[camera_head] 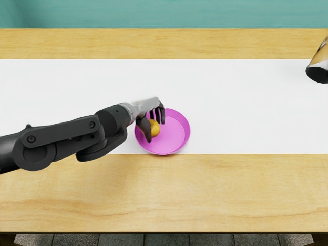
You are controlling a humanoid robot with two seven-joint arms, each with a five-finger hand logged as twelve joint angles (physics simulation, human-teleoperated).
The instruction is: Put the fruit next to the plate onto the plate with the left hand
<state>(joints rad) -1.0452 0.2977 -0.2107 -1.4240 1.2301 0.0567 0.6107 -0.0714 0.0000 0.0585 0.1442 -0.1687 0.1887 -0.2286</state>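
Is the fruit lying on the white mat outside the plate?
No. The fruit sits within the rim of the plate, right by the left hand.

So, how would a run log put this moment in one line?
left hand: grips fruit | fruit: over plate | metal cylinder: top-right edge

A satin, finely grained finish is shown by the pale wooden table, overlaid by a matt white strip. The round magenta plate is rendered as smooth plastic, the small yellow-orange fruit and black left hand as matt.
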